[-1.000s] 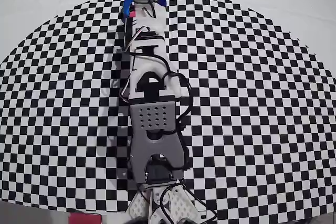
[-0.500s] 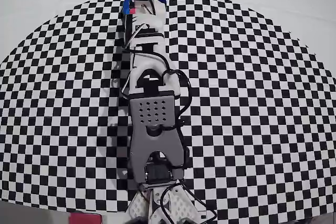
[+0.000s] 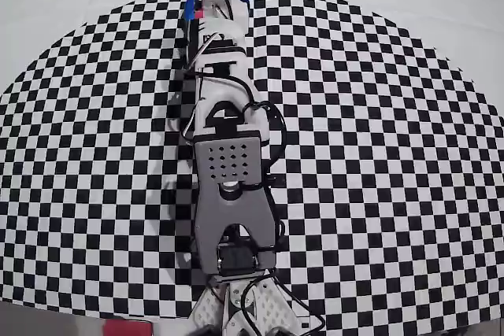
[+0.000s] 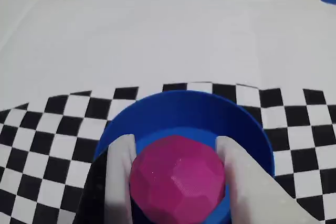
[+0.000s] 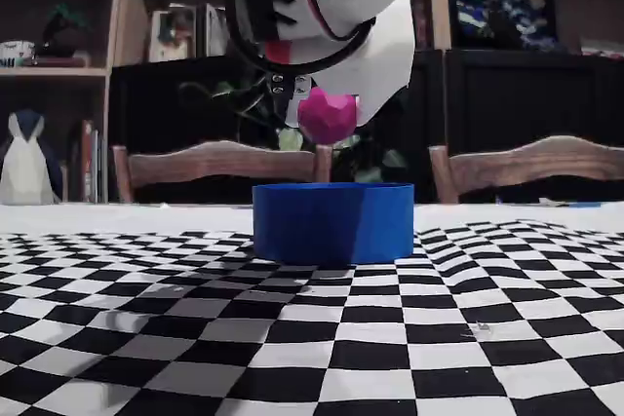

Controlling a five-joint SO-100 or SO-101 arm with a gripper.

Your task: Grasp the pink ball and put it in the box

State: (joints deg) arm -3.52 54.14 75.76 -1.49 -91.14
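The wrist view shows the white two-fingered pincer clamped on the small faceted magenta-pink ball, one finger pressed to each side, directly over the round shallow blue box. Only the fixed view reveals height: the ball hangs clear above the box, not touching its rim. The overhead view hides most of this under the outstretched arm; just slivers of pink and blue show near the far edge of the black-and-white checkered tabletop
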